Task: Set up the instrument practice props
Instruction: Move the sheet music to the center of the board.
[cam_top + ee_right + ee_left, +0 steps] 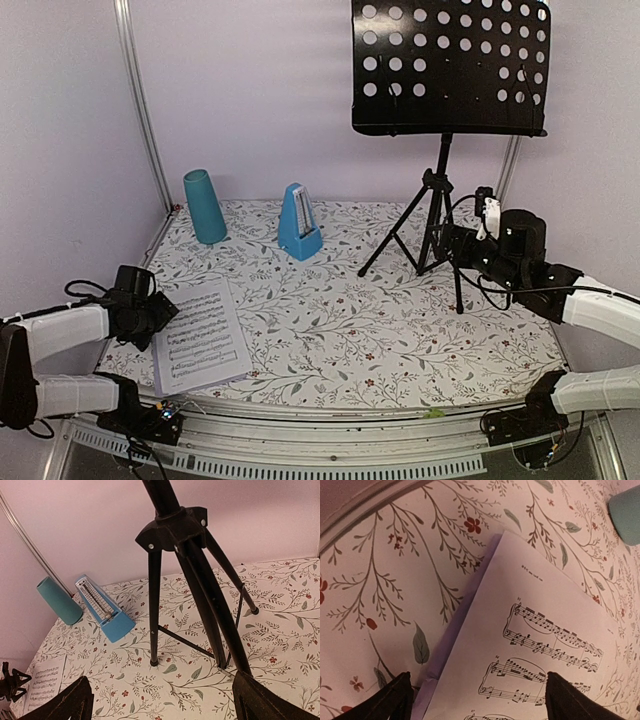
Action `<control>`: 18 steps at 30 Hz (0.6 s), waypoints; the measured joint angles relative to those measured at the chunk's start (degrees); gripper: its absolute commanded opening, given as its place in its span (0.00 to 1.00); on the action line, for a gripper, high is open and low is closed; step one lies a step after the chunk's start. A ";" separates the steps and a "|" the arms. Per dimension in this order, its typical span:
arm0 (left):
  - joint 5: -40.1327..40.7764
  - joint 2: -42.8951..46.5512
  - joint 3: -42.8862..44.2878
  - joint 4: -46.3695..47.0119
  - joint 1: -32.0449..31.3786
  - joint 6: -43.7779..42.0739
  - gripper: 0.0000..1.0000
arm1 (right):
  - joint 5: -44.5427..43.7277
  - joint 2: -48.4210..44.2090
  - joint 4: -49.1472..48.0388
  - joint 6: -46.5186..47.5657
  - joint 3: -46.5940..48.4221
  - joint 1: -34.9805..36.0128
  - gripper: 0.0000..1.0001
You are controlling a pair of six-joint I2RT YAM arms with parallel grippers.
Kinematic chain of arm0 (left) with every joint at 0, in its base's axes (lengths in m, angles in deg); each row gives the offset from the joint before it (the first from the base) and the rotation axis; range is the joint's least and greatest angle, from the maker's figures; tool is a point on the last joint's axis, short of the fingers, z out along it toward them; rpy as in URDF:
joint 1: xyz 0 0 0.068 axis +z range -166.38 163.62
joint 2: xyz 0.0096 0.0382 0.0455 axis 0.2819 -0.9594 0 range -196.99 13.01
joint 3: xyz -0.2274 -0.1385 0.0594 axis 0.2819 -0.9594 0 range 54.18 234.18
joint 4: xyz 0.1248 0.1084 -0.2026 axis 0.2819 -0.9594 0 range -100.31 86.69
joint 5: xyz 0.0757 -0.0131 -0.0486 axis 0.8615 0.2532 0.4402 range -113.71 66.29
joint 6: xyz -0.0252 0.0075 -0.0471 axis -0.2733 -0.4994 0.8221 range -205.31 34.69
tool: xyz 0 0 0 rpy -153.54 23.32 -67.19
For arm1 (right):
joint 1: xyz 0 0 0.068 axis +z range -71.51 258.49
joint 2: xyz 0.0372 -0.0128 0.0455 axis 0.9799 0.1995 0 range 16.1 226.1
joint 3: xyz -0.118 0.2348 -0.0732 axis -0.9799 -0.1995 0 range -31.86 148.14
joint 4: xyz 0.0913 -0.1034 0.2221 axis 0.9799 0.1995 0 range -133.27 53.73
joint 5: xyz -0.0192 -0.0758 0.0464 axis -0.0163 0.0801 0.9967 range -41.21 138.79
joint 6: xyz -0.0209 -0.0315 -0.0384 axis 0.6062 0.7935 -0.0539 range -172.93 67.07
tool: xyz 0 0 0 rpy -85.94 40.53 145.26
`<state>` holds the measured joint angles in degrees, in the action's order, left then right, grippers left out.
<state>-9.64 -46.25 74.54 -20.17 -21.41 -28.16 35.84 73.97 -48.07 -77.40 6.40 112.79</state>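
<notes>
Left wrist: my left gripper (480, 702), fingers spread wide, pinching nothing. The white sheet-music page (545, 630) lies flat beneath and between them, with a lavender page (457, 630) edging out under its left side and the teal cup (627, 510) at the far corner. Right wrist: my right gripper (165, 702), fingers spread, empty. The music stand (170, 525) plants its tripod legs just ahead, with the blue metronome (102, 610) and the cup beyond to the left. Top: perforated tray (450, 65) high at right rear, pages by my left gripper, floral tablecloth (400, 330), pale walls (260, 90).
</notes>
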 measured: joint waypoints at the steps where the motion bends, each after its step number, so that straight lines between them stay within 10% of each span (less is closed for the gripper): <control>1: -1.07 -1.01 -0.28 1.03 0.02 -0.44 0.92 | 0.26 0.11 0.33 -0.15 0.00 0.42 0.99; 18: -10.78 -12.39 3.63 13.53 -16.50 -1.77 0.91 | 16.61 14.84 -2.93 -6.64 -0.04 7.89 1.00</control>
<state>-20.42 -58.65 78.17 -6.64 -37.92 -29.93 52.46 88.81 -51.00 -84.04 6.36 120.68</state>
